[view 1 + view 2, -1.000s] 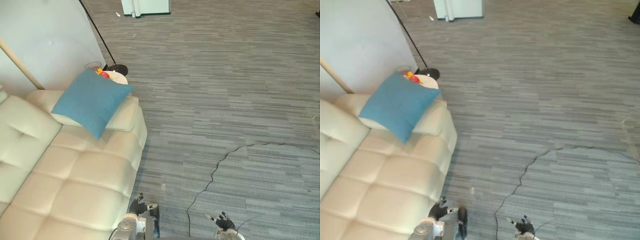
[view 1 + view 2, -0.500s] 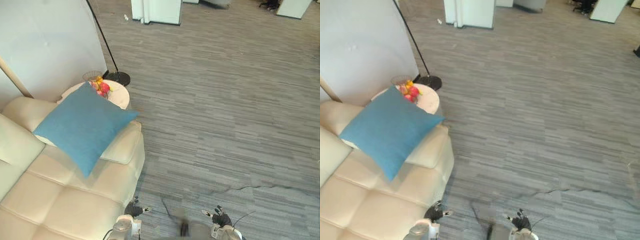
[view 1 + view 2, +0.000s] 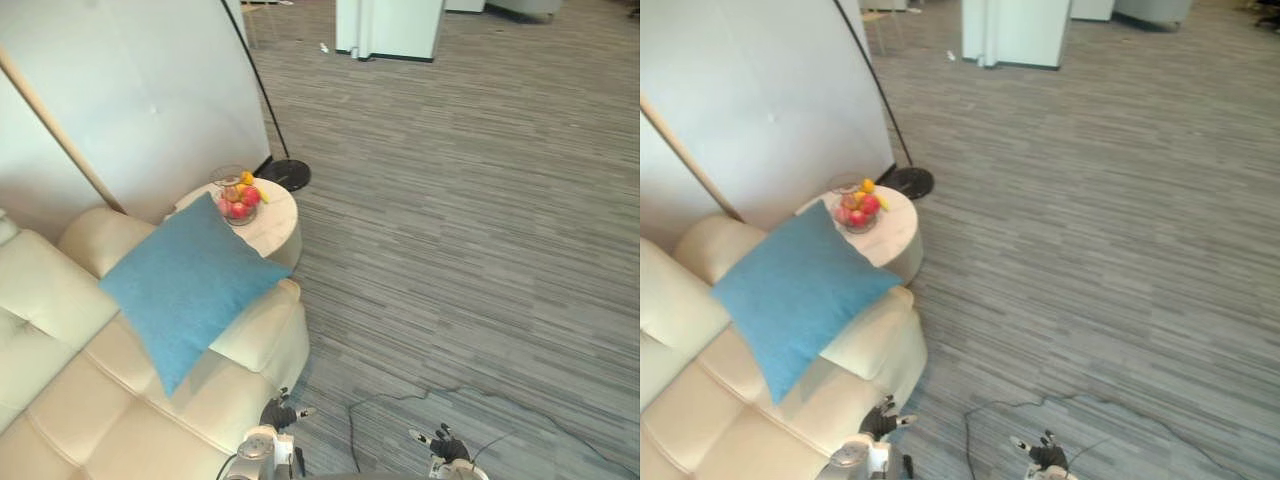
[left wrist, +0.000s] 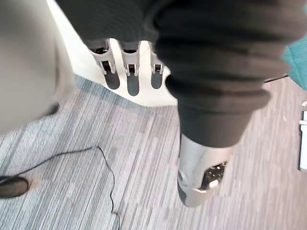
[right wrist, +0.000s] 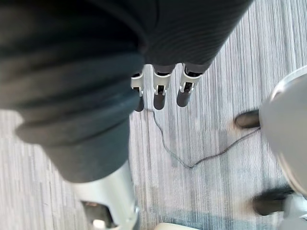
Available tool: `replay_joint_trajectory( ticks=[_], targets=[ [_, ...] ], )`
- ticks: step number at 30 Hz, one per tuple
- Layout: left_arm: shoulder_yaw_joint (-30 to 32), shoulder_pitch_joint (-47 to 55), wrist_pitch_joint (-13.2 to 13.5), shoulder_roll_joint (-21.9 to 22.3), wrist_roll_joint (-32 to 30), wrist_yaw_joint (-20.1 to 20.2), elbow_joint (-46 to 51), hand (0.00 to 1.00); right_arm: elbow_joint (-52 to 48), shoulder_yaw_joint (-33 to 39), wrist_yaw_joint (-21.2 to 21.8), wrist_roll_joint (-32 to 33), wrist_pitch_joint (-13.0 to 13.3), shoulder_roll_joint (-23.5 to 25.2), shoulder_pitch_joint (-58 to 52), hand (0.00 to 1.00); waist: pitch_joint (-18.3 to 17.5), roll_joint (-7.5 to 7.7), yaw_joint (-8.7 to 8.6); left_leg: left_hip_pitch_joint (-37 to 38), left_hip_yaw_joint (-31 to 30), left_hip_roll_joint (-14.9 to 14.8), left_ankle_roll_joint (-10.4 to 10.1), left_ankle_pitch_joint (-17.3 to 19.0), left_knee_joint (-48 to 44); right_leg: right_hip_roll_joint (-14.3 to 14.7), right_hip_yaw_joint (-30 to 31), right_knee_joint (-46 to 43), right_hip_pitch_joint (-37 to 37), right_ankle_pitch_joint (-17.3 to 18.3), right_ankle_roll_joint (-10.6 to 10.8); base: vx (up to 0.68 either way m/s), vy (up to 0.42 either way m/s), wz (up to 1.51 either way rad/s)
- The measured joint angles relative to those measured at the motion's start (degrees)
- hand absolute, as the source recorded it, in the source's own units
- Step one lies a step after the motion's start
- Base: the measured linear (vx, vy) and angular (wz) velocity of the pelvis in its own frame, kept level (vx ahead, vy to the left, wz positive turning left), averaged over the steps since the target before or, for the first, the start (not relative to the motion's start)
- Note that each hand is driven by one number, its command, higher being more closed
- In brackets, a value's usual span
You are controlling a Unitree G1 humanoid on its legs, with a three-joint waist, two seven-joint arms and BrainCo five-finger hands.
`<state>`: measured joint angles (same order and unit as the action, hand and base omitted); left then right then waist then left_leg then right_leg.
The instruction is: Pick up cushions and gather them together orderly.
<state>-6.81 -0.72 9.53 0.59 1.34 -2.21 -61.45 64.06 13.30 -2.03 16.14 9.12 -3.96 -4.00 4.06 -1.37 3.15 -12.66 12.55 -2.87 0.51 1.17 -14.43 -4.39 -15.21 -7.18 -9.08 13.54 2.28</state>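
So the head camera has swung since half a second ago, the whole scene slid over, but nothing in it actually moved. The blue cushion (image 3: 190,285) is parked in the same spot on the cream sofa (image 3: 60,400), propped against the armrest with one corner pointing down, diamond style. In the eye views it sits at about 9 o'clock.

At 1 o'clock from the cushion there's a little round worktop (image 3: 278,218) with a glass fruit bowl (image 3: 238,200) on it, holding red and yellow fruit. The cushion's top corner overlaps the worktop's edge from this angle; can't tell if they touch. At 1 o'clock from that, the black floor lamp base (image 3: 286,174) sits on the grey carpet (image 3: 480,220), right by the white wall panel (image 3: 150,90).

Both hands hang low at the bottom edge, well apart from the cushion. The left hand (image 3: 279,412) is at roughly 7 o'clock just off the sofa's front corner, the right hand (image 3: 447,444) at 5 o'clock over carpet. The wrist views show the fingers (image 4: 132,81) straight and relaxed on both, holding nothing.
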Motion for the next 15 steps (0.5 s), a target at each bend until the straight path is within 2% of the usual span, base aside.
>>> replay_joint_trajectory(
  ticks=[2, 4, 5, 6, 7, 8, 10, 11, 14, 15],
  targets=[
    [-0.9, -0.3, 0.0, -1.2, 0.0, 0.0, 0.0, 0.0, 0.4, 0.0, -0.3, 0.0, 0.0, 1.1, 0.3, 0.0, -0.2, 2.08, 0.37, 0.5, -0.4, 2.3, 1.0, 0.3, 1.9, -1.7, 0.0, -0.5, -0.1, 0.8, 0.9, 0.35, 0.084, 0.44],
    [-1.1, -0.3, 0.0, -1.3, 0.0, 0.1, -0.2, 0.0, 0.4, 0.0, -0.2, -0.3, 0.0, 1.5, 0.4, 0.0, 0.1, 2.18, 0.26, 2.8, -1.1, 3.8, 1.8, 1.2, 3.0, -3.0, 0.7, -6.1, 0.3, 0.9, 1.2, 0.27, 0.091, 0.34],
    [-1.1, 0.1, -0.1, -1.3, 0.0, 0.1, 0.0, 0.0, 0.1, -0.1, -0.2, -0.4, 0.0, 1.8, 0.1, 0.0, 0.0, 2.24, 0.59, 5.1, -2.0, 4.5, 1.9, 2.3, 4.4, -4.4, 2.2, -15.3, 2.5, 1.4, 2.1, 0.17, 0.073, 0.44],
    [-1.1, 0.5, 0.0, -1.5, 0.0, 0.2, 0.4, 0.0, -0.5, -0.4, 0.0, -0.5, 0.1, 1.7, -0.8, 0.0, 0.3, 2.79, 0.48, 7.7, -4.0, 5.7, 2.1, 4.0, 4.9, -6.5, 3.8, -29.1, 6.9, -0.6, 4.8, 0.18, 0.069, 0.5],
    [-1.1, 0.6, -0.2, -1.4, 0.0, 0.2, 0.6, 0.0, -0.6, -0.6, 0.1, -0.5, 0.1, 1.7, -0.9, 0.0, 0.6, 3.19, 0.24, 9.1, -4.9, 6.3, 2.3, 4.4, 5.1, -7.4, 4.5, -35.6, 9.4, -3.3, 5.7, 0.34, 0.056, 0.79],
    [-1.1, 0.3, -0.4, -1.9, 0.0, 0.2, 0.7, 0.0, -1.5, -0.7, 0.2, -0.4, 0.0, 2.1, -1.4, 0.0, 0.9, 3.17, 0.05, 11.1, -7.0, 6.6, 2.5, 5.5, 4.9, -7.4, 6.6, -43.9, 13.7, -1.2, 5.7, 0.37, 0.019, 0.88],
    [-1.1, 0.4, -0.4, -2.1, 0.0, 0.2, 0.7, 0.0, -3.9, -1.1, 0.3, -0.4, 0.4, 2.3, -3.1, 0.0, 0.8, 3.45, 0.19, 13.2, -10.2, 6.3, 3.0, 6.3, 5.1, -6.2, 6.9, -43.2, 16.5, 1.9, 4.3, 0.3, -0.02, 0.92],
    [-1.0, 0.4, -0.4, -1.9, 0.1, 0.2, 0.7, 0.0, -4.7, -1.3, 0.6, -0.4, 0.7, 2.4, -3.5, 0.0, 0.8, 3.38, 0.02, 14.1, -12.5, 5.9, 3.3, 6.8, 5.3, -4.7, 7.5, -38.2, 18.3, 3.3, 2.8, 0.24, -0.079, 1.04],
    [-0.8, 0.3, -0.5, -1.3, 0.5, 0.2, 0.6, 0.0, -4.6, -2.4, 0.9, -0.3, 1.4, 2.0, -3.3, 0.0, 0.7, 2.8, -0.03, 14.8, -18.4, 4.3, 2.1, 8.2, 5.3, 0.8, 15.8, -25.1, 21.2, 3.2, 2.2, 0.28, -0.149, 1.09],
    [-0.1, 0.2, -0.5, -0.9, 0.5, 0.2, 0.7, 0.0, -4.6, -3.1, 0.9, -0.2, 1.4, 1.8, -3.3, 0.0, 0.6, 2.51, -0.06, 14.8, -22.2, 3.4, 1.1, 9.4, 4.2, 4.0, 22.3, -19.3, 22.0, 1.3, 1.3, 0.34, -0.233, 1.16]
  ],
)
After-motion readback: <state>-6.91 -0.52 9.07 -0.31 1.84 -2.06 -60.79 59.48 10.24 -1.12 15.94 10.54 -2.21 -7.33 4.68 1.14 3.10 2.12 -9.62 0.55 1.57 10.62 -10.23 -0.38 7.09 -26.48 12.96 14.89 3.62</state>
